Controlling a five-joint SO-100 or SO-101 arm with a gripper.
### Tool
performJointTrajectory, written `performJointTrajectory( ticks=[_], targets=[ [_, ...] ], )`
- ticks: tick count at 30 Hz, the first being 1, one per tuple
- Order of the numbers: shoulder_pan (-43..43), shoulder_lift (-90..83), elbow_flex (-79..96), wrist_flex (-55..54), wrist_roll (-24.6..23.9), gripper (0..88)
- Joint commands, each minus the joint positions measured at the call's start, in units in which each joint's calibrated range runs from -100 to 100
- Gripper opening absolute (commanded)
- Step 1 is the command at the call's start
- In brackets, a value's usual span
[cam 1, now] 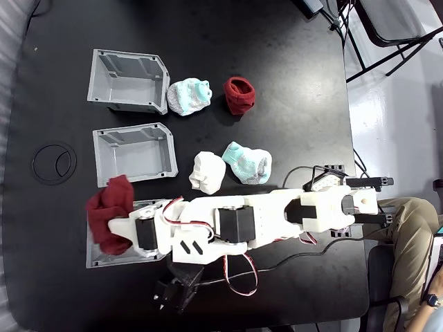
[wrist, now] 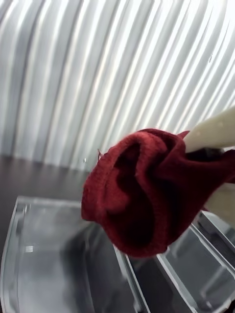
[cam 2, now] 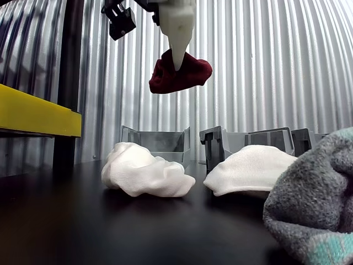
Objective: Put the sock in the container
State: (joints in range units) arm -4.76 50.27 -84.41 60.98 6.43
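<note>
Sock (cam 2: 179,74) in hand (cam 2: 177,62), well above container (cam 2: 154,142) rim, open air below

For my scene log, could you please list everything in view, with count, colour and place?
Held sock: one, dark red, pinched in the hand above the lowest bin in the fixed view.
Bins: three, grey, in a column at the left of the fixed view; the lowest is partly under the arm.
Ring-shaped sock: one, dark red, on the table right of the top bin.
Mint-and-white socks: two, one by the top bin, one near the arm.
White socks: two, one right of the middle bin, one hidden under the arm in the fixed view.
Table: one, black.
Ring: one, black, at the table's left edge.
Hand: one, white, shut on the held sock.
</note>
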Motion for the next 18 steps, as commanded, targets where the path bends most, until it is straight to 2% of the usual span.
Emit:
performJointTrajectory(
  ticks=[1,4,10,18],
  targets=[
    [-0.31,-0.29,-2.60,-3.16,-0.22,2.2],
    [-1.42,1.38,-2.60,-3.84,-0.22,2.5],
    [-4.57,3.47,-3.23,-3.67,-0.28,12.0],
    [-7.71,4.22,-3.05,-3.67,-0.28,1.2]
  ],
)
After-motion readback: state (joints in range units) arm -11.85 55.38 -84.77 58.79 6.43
